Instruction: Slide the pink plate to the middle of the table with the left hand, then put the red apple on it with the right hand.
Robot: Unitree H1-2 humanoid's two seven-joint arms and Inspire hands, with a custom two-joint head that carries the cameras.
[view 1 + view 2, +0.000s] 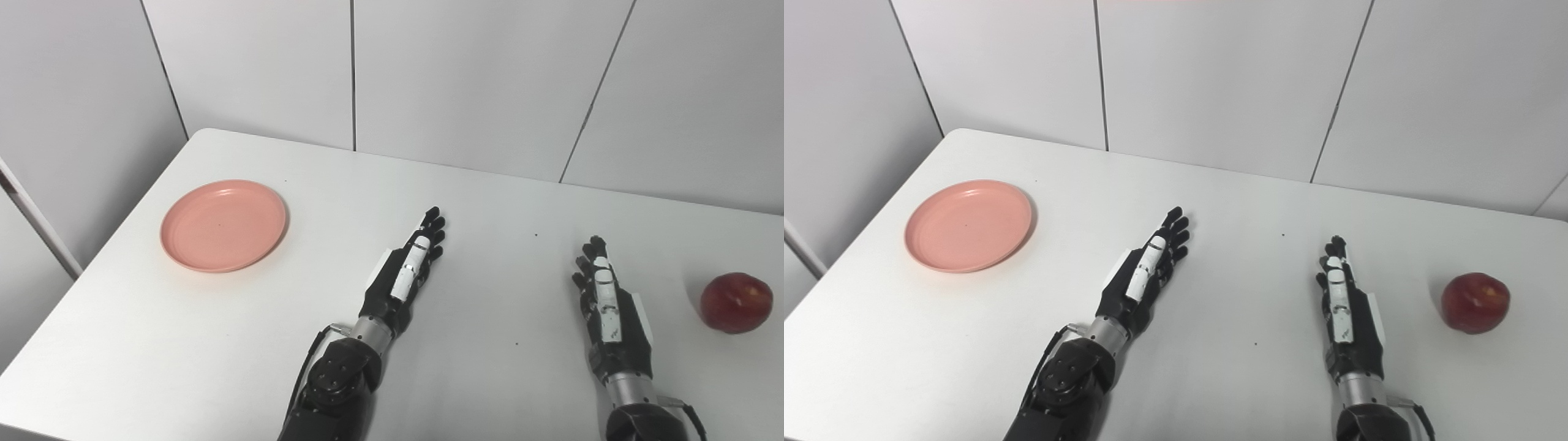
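Note:
A round pink plate (224, 225) lies flat on the left part of the white table (318, 184), with nothing on it. A red apple (735, 302) sits near the table's right side. My left hand (409, 274) is stretched out on its side over the table's middle, fingers straight and apart, well to the right of the plate and holding nothing. My right hand (606, 300) is likewise open, fingers pointing away from me, a short way left of the apple and not touching it.
The table's far edge meets a white panelled wall (465, 73). The table's left edge (122, 214) runs just beside the plate. A few small dark specks (536, 234) mark the tabletop.

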